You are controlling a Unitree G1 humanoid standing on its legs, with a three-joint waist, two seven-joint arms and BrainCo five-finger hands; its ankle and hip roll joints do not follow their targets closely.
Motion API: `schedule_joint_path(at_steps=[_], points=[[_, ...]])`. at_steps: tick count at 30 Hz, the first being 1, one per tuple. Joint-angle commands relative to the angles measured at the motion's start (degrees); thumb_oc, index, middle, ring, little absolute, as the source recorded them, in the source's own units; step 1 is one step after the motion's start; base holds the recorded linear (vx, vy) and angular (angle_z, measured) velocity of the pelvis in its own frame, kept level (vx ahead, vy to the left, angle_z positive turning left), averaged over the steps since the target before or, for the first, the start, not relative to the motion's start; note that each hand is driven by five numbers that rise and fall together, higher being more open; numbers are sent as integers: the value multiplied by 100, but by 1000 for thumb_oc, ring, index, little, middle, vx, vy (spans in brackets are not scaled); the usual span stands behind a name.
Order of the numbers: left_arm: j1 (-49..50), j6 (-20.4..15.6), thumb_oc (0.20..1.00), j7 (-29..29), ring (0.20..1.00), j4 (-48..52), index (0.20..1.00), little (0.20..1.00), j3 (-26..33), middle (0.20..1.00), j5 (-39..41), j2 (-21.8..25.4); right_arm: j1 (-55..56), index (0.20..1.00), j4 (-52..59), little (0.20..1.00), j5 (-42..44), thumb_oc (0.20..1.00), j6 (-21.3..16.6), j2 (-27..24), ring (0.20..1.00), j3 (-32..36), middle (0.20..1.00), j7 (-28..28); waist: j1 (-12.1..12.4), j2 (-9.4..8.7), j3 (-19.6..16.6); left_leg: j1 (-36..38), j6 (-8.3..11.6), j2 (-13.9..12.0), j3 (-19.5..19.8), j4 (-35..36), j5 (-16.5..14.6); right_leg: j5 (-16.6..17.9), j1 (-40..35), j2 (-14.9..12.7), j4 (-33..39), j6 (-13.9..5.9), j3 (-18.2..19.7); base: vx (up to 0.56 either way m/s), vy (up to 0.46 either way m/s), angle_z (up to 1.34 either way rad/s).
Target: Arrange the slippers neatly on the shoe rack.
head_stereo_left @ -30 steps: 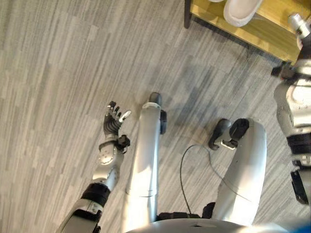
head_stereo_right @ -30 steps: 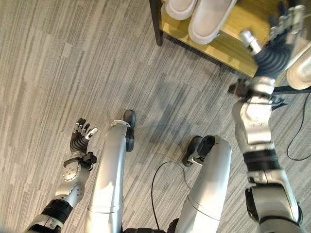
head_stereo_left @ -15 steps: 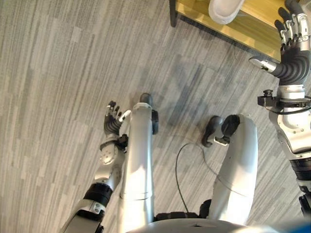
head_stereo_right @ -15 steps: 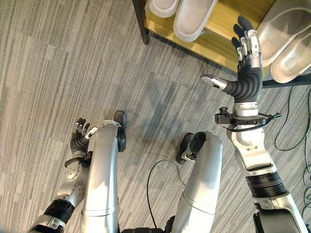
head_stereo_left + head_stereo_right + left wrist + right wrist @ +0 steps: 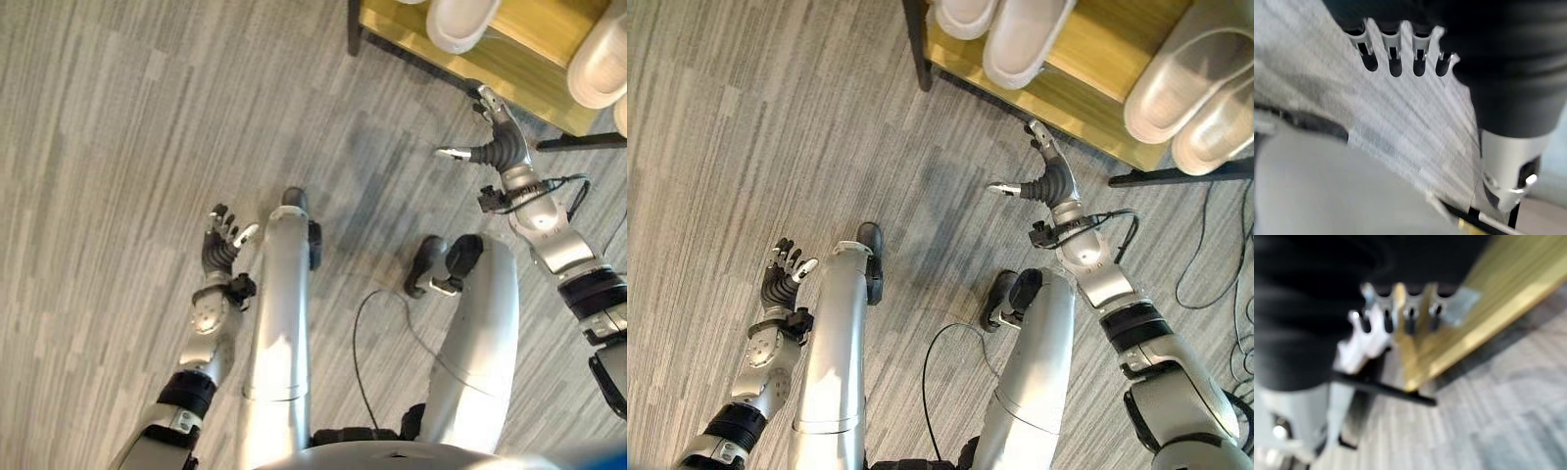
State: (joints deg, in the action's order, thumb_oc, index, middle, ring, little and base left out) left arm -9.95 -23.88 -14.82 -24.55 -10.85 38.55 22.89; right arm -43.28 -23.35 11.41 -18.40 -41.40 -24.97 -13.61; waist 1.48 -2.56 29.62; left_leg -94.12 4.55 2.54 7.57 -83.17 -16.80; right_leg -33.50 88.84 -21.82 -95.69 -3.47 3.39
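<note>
The left hand (image 5: 781, 279) is held low over the grey floor (image 5: 735, 147), fingers loosely spread and nothing grasped. Farther on, the right hand (image 5: 1046, 178) is raised near the front edge of the shoe rack (image 5: 1058, 93), fingers straight, thumb out, nothing held. On the wooden shelf, one pair of pale slippers (image 5: 1004, 29) is set at the left and another pair of slippers (image 5: 1190, 83) at the right.

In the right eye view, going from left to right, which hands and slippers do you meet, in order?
Left hand → left pair of slippers on the rack → right hand → right pair of slippers.
</note>
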Motion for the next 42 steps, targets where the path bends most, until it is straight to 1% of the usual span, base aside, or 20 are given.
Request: schedule_joint_path(at_steps=[1,7,12,15,17,19,24,28,31,33,34,36,37,38,39,40,41,42], points=[[105,-204,1000,113,1000,-210,1000,1000,15,1000,-247,-9,-64,1000,5,1000,-67,1000,-101,49,1000,55,1000,29,30,85,-236,417,-47,-128,290,307,-248,433,112,265,267,-26,401,0,0,0],[118,-206,1000,155,1000,-283,1000,1000,-7,1000,-291,61,-583,1000,-285,1000,-193,1000,9,98,1000,-193,1000,29,109,111,-264,417,-32,-103,318,286,-232,418,112,247,214,-37,409,17,-5,2],[196,-204,1000,169,1000,-223,1000,1000,-92,1000,-352,132,-1068,1000,-828,1000,-186,1000,52,132,1000,-227,1000,-175,200,141,-281,417,-19,-95,329,371,-188,433,112,207,250,-47,393,10,-5,2],[294,-229,1000,199,1000,-166,1000,1000,-96,1000,-333,195,-1435,1000,-1140,1000,-93,1000,89,34,1000,-272,1000,-252,265,157,-292,417,-1,-82,319,455,-144,442,112,191,294,-64,394,18,-15,4],[345,-210,1000,277,1000,-212,1000,1000,-84,1000,-133,145,-1584,1000,-1308,1000,-19,1000,87,-43,1000,-335,1000,-252,296,184,-302,417,5,-62,344,452,-137,437,112,186,295,-73,384,24,-7,6],[445,-226,1000,307,1000,-158,1000,1000,-54,1000,-30,133,-1760,1000,-1359,1000,15,1000,106,-235,1000,-428,1000,-267,330,196,-313,417,22,-48,352,486,-111,441,112,155,297,-84,395,36,10,7],[428,-248,1000,337,1000,-28,1000,1000,-55,1000,-97,190,-1905,1000,-1461,1000,120,1000,56,-361,1000,-468,1000,-264,364,205,-329,417,64,-44,350,702,-2,486,112,124,463,-107,363,-13,-1,7],[447,-191,1000,444,1000,-92,1000,1000,-41,1000,-88,109,-1586,1000,-1171,1000,242,1000,-14,-326,1000,-395,1000,-91,314,130,-411,417,67,-37,310,758,9,524,112,175,504,-113,379,1,3,3],[405,-127,1000,552,1000,-207,1000,1000,5,1000,-19,-31,-813,1000,-608,1000,206,1000,-32,-243,1000,-242,1000,215,227,29,-595,417,92,-112,244,1075,90,602,108,203,761,-114,297,-22,-7,0],[399,-96,1000,617,1000,-228,1000,1000,25,1000,-22,-118,-187,1000,-382,1000,66,1000,-31,-134,1000,-74,1000,306,161,-35,-768,417,122,-159,214,1368,210,693,91,206,1029,-120,197,-46,-13,1],[407,-96,1000,617,1000,-226,1000,1000,14,1000,-21,-110,-157,1000,-364,1000,59,1000,-26,-133,1000,-55,1000,305,169,-37,-785,417,122,-158,216,1385,220,701,90,204,1042,-118,190,-76,15,-3],[337,-78,1000,686,1000,-316,1000,1000,21,1000,57,-242,747,1000,-335,1000,77,1000,-71,376,1000,408,1000,239,86,-7,-1217,417,180,-284,318,2078,583,878,-143,229,1753,-164,-183,-110,20,-4],[313,-81,1000,701,1000,-358,1000,1000,37,1000,65,-259,941,1000,-377,1000,80,1000,-75,532,1000,489,1000,224,60,6,-1317,424,205,-323,377,2227,676,920,-244,225,1980,-176,-306,-106,-12,-6],[302,-61,1000,734,1000,-369,1000,1000,42,1000,76,-280,1136,1000,-420,1000,73,1000,-68,662,1000,591,1000,195,23,-15,-1339,611,233,-347,366,2438,748,933,-465,244,2189,-178,-384,-72,-13,-12],[305,-61,1000,735,1000,-369,1000,1000,37,1000,77,-275,1147,1000,-414,1000,69,1000,-66,665,1000,599,1000,194,31,-9,-1318,652,234,-351,376,2466,760,944,-514,247,2219,-174,-404,-110,-20,-13],[320,-39,1000,772,1000,-392,1000,1000,71,1000,113,-314,1524,1000,-533,1000,26,1000,-15,937,1000,723,1000,132,-20,-41,-1332,1019,259,-406,388,2825,876,1009,-900,266,2579,-189,-520,-131,-22,-11],[368,-13,1000,809,1000,-413,1000,1000,54,1000,98,-324,1777,1000,-630,1000,-60,1000,19,1054,1000,805,1000,77,-44,-51,-1324,1271,270,-455,415,3041,935,1058,-1180,291,2806,-185,-623,-123,-21,-6],[368,-13,1000,809,1000,-413,1000,1000,53,1000,98,-324,1777,1000,-630,1000,-60,1000,19,1054,1000,805,1000,77,-43,-49,-1320,1276,270,-456,417,3044,936,1059,-1187,292,2809,-185,-626,-120,-8,-4]])
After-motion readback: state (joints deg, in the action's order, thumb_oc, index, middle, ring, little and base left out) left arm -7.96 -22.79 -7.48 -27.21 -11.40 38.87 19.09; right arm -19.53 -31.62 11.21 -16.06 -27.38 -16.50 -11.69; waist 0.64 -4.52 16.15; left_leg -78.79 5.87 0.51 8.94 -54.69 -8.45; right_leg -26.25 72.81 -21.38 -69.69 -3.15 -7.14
